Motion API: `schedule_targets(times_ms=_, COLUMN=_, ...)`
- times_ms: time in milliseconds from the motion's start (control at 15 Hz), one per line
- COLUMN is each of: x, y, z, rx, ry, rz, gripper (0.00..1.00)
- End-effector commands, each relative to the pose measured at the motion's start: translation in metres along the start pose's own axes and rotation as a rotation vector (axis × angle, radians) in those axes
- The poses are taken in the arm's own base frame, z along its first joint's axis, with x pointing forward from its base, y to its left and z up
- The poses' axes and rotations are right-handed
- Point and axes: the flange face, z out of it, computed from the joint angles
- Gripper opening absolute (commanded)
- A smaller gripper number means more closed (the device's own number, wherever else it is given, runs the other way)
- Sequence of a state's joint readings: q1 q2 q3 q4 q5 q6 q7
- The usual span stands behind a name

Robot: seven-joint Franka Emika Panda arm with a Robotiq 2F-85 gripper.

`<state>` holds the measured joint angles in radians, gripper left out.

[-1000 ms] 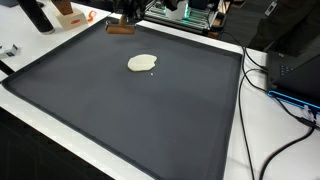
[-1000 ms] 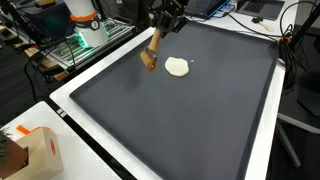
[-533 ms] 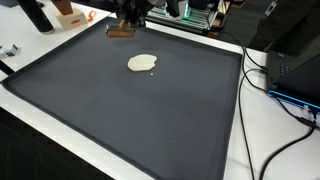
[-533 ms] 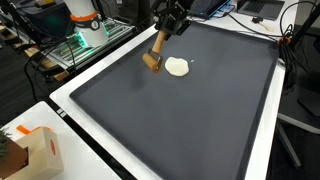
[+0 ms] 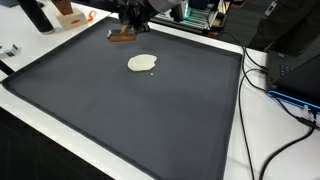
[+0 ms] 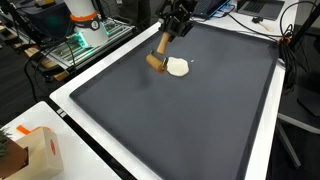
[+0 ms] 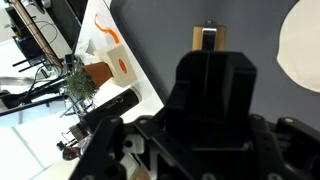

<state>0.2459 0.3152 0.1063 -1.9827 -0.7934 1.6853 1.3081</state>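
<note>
one gripper [image 5: 130, 19] shows at the far edge of the dark mat [image 5: 150, 120] in an exterior view, clamped on a wooden tool [image 5: 122, 36] that hangs below it. the tool's brown head sits low over the mat, and i cannot tell here whether it touches. a white disc [image 5: 142, 63] lies flat on the mat, nearer the camera than the tool and apart from it.

in an exterior view from another side, the gripper [image 6: 172, 28] holds the top of the tool [image 6: 158, 56]. its long axis runs at a slant, from the fingers down to a roller head. that head is just beside the edge of the white disc [image 6: 178, 67], with the disc on the side toward the middle of the dark mat [image 6: 200, 120]. the tool looks like a wooden handle joined by a metal frame to a wooden roller.

in the wrist view, the black gripper [image 7: 208, 32] fills the middle, and part of the tool's wooden roller [image 7: 207, 40] shows beyond its fingers. the white disc [image 7: 300, 45] curves in at the right edge. off the mat at the left stand an orange and white box [image 7: 108, 60] and a plant [image 7: 78, 88].
</note>
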Motion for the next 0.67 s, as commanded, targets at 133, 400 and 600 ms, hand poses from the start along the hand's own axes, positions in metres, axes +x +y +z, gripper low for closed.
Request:
schedule_targets(times_ms=133, x=0.000, y=-0.004, z=-0.009, rx=-0.007, ry=0.035, rz=-0.041, gripper=0.23)
schedule_targets(times_ms=400, x=-0.001, y=-0.004, z=-0.015, rx=0.010, ry=0.042, rz=-0.074, gripper=0.23)
schedule_targets(times_ms=600, x=-0.002, y=-0.005, z=-0.018, rx=0.027, ry=0.046, rz=-0.106, gripper=0.23)
